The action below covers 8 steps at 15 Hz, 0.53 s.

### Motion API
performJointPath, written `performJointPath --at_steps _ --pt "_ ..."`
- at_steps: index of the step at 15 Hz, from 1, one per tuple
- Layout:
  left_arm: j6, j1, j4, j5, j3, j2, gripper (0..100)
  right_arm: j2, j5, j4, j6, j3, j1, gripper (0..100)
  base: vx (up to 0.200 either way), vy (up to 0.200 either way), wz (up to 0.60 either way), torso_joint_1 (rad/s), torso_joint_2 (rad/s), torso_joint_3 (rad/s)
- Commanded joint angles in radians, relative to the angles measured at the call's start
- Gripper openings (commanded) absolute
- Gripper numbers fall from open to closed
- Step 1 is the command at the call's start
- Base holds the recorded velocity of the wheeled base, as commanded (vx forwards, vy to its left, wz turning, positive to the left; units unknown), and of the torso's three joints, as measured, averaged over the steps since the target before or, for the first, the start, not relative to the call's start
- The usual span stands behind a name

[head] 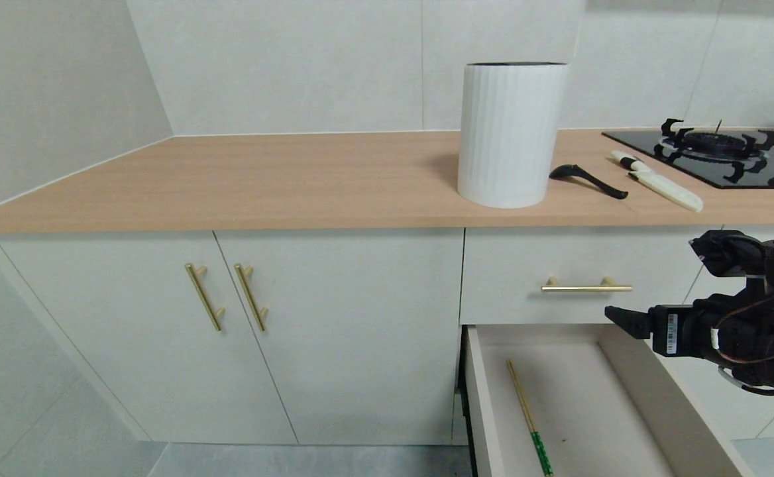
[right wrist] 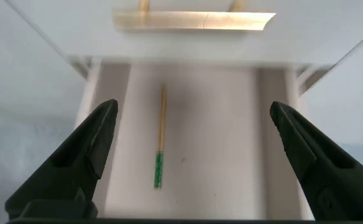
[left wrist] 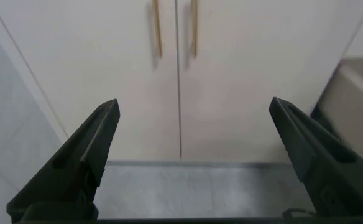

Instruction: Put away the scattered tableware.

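Right gripper: fingers spread wide, nothing between them. It hangs over the open drawer, at its right-hand wall.

Left gripper: also spread wide and empty, facing the cabinet doors low down, near the floor.

Tableware:
- Chopsticks: thin bamboo-coloured sticks with a green end, lying flat on the drawer floor, below my right gripper and off to its left. They look like one pair pressed together; I can't separate them for certain.
- Spoon: one, all black, with a curved handle. It lies on the counter, above my right gripper and slightly to its left.
- Knife: one, white blade and white handle. It lies on the counter almost straight above my right gripper, just beside the spoon but not touching it.

Other items:
- One white ribbed container, upright on the counter, left of the spoon.
- One gas hob, beyond the knife.
- Two gold door handles and one gold drawer handle, the latter on the shut drawer right above the open one.
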Motion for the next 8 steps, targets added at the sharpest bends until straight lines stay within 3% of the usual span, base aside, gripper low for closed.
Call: performJointPath --at_steps 1,8 --pt "0.000 0.000 0.000 0.001 0.000 0.002 100 0.001 0.000 0.001 0.000 0.001 -0.001 100 0.000 0.000 0.00 0.149 -0.53 -0.276" --pt "-0.002 0.000 0.000 0.001 0.000 0.002 100 0.009 0.002 0.001 0.000 0.003 -0.001 100 0.000 0.000 0.00 0.184 -0.48 -0.289"
